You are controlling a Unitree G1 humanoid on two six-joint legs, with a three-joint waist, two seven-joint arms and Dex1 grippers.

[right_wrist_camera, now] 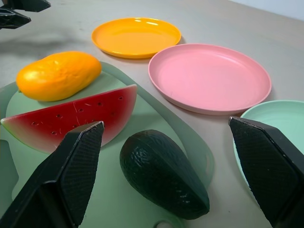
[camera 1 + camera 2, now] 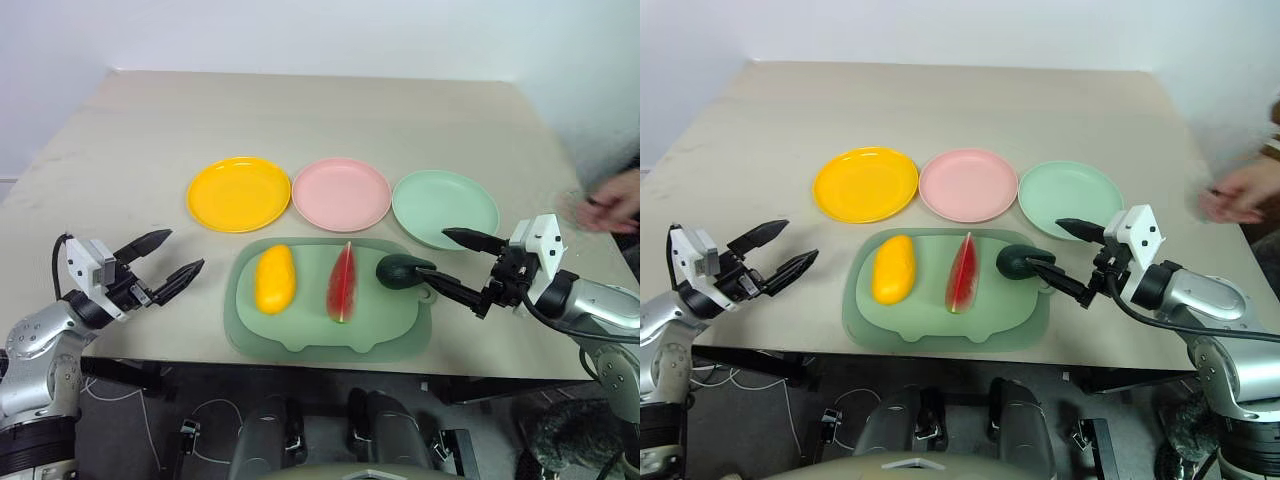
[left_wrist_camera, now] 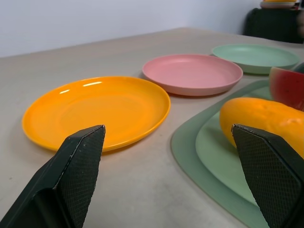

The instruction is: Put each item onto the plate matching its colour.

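Three items lie on a pale green tray point(image 2: 300, 335): a yellow mango point(image 2: 274, 279) at its left, a red watermelon wedge point(image 2: 342, 283) in the middle, a dark green avocado point(image 2: 399, 270) at its right. Behind the tray stand the plates in a row: yellow point(image 2: 239, 193), pink point(image 2: 341, 193) and mint green point(image 2: 444, 208). My left gripper point(image 2: 165, 262) hovers open left of the tray, level with the mango. My right gripper point(image 2: 452, 264) is open just right of the avocado, nothing between its fingers. The right wrist view has the avocado point(image 1: 161, 173) close ahead.
A person's hand point(image 2: 612, 205) hovers at the table's right edge, beyond the mint plate. The beige table point(image 2: 300, 110) stretches bare behind the plates. The tray's front lies near the table's front edge.
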